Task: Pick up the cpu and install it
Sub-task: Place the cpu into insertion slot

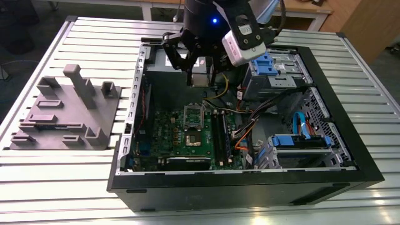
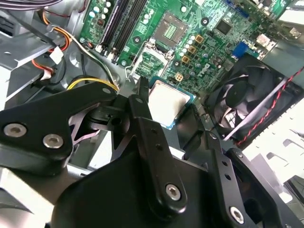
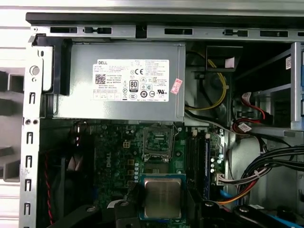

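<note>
Second wrist view, cpu (image 2: 170, 102) gripped in pincer (image 2: 167, 105)

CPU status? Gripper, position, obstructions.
Gripper shut on the cpu. Cpu aloft over the motherboard, not yet seated. Socket uncovered; nothing seen blocking it.

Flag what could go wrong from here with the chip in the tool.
The cpu is pinched by its edges in the tool, so it might slip or tilt. Lowered skewed onto the open socket, it could damage contacts. The loose yellow cables beside the tool might snag.
</note>
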`<state>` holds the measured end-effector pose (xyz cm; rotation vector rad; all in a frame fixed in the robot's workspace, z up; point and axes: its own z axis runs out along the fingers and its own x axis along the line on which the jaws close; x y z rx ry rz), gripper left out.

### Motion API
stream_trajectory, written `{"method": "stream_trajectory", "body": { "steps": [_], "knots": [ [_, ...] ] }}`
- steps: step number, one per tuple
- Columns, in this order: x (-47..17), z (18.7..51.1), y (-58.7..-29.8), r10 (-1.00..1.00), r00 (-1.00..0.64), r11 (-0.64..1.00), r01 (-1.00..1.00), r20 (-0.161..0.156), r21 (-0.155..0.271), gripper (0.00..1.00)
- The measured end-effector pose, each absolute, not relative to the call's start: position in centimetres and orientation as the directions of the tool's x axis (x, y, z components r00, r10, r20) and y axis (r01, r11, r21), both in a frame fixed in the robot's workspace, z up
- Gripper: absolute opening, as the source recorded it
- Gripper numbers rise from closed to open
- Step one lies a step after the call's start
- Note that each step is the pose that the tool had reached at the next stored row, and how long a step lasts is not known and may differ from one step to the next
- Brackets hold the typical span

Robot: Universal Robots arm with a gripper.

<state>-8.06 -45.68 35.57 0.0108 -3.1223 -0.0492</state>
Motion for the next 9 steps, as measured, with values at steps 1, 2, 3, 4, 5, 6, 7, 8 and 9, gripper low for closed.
{"method": "stream_trajectory", "body": {
  "steps": [1,2,3,4,5,6,7,8,9],
  "knots": [
    [-8.1,35.4,-45.7,-0.007,-1.0,0.999,-0.007,0.019,0.032,0.47],
    [-8.1,35.2,-45.7,-0.007,-1.0,0.999,-0.007,0.019,0.032,0.47],
    [-8.1,35.0,-45.7,-0.008,-1.0,0.999,-0.007,0.019,0.032,0.47],
    [-8.2,34.8,-45.7,-0.008,-1.0,0.999,-0.007,0.019,0.032,0.47],
    [-8.2,34.7,-45.7,-0.008,-1.0,0.999,-0.008,0.019,0.032,0.47],
    [-8.2,34.5,-45.7,-0.008,-1.0,0.999,-0.008,0.019,0.032,0.47],
    [-8.2,34.3,-45.7,-0.009,-1.0,0.999,-0.008,0.019,0.032,0.47],
    [-8.2,34.1,-45.7,-0.009,-1.0,0.999,-0.008,0.019,0.032,0.47],
    [-8.2,33.9,-45.7,-0.009,-1.0,0.999,-0.008,0.019,0.032,0.47]
  ]
}}
